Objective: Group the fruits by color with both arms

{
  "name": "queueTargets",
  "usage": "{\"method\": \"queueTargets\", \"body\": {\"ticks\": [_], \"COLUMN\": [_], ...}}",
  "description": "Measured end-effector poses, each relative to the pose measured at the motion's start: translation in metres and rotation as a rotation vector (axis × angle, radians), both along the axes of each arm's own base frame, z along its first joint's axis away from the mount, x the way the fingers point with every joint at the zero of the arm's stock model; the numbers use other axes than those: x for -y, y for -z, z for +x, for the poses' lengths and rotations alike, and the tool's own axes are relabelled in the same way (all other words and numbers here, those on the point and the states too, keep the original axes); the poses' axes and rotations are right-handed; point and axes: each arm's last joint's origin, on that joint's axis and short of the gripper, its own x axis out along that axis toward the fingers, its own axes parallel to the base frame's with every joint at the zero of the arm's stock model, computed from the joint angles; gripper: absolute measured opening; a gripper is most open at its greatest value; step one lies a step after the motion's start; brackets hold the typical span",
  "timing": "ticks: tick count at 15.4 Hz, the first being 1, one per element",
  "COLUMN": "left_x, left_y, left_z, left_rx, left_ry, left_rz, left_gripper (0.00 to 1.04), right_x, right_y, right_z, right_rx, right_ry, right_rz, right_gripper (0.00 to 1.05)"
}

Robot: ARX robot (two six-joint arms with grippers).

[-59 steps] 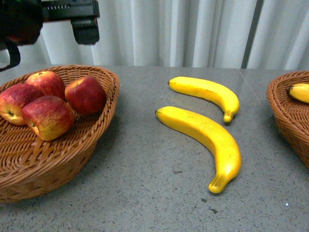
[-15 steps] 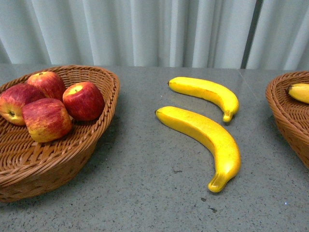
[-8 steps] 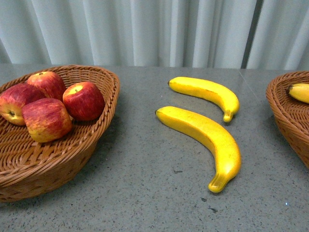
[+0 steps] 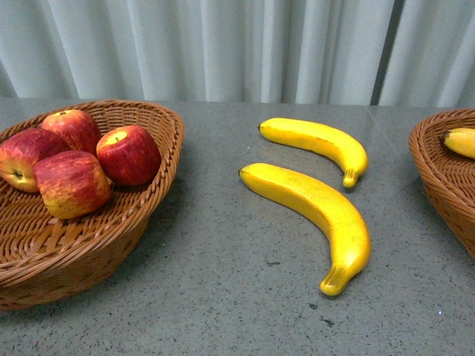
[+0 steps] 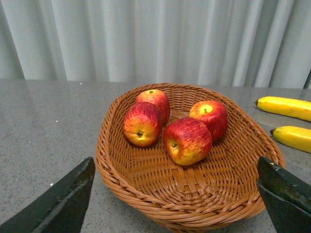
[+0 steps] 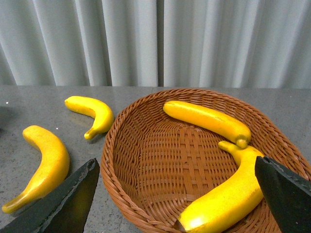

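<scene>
Several red apples (image 4: 73, 156) lie in the left wicker basket (image 4: 111, 245). Two yellow bananas rest on the grey table between the baskets, one near (image 4: 315, 204) and one farther back (image 4: 319, 141). Neither arm shows in the front view. In the left wrist view my left gripper (image 5: 176, 165) is open and empty, its black fingers (image 5: 63, 204) set wide before the apple basket (image 5: 146, 191) and apart from the apples (image 5: 187, 141). My right gripper (image 6: 176, 160) is open and empty in front of the right basket (image 6: 126, 189), which holds two bananas (image 6: 206, 119).
The right basket's rim (image 4: 438, 178) cuts the front view's right edge, with a banana end (image 4: 460, 141) inside. White curtains hang behind the table. Bare grey tabletop (image 4: 223, 297) lies between the baskets and in front of the loose bananas.
The black left arm that hung over the apple basket 3.8 s ago has left the front view. One apple in the basket now sits stem-up. Nothing has moved in the last second.
</scene>
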Motion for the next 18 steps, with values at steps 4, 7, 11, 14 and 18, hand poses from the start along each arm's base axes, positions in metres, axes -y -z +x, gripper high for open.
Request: {"method": "queueTargets", "body": {"ticks": [4,7,11,14,18], "left_x": [0.0,0.0,0.0,0.0,0.0], "left_y": [0.0,0.0,0.0,0.0,0.0], "left_z": [0.0,0.0,0.0,0.0,0.0], "left_rx": [0.0,0.0,0.0,0.0,0.0], "left_ry": [0.0,-0.001,0.0,0.0,0.0], "left_rz": [-0.001,-0.001,-0.001,-0.001,-0.001], "left_gripper": [0.98,0.98,0.98,0.98,0.98], "right_x": [0.0,0.0,0.0,-0.011,-0.05], "right_y": [0.0,0.0,0.0,-0.022,-0.079], "right_z": [0.0,0.0,0.0,0.021,0.087], "right_rx": [0.0,0.0,0.0,-0.056,0.079], "right_ry": [0.0,0.0,0.0,-0.215,-0.397], "right_rz": [0.0,0.0,0.0,0.11,0.091], "right_gripper": [0.98,0.98,0.98,0.98,0.98]}}
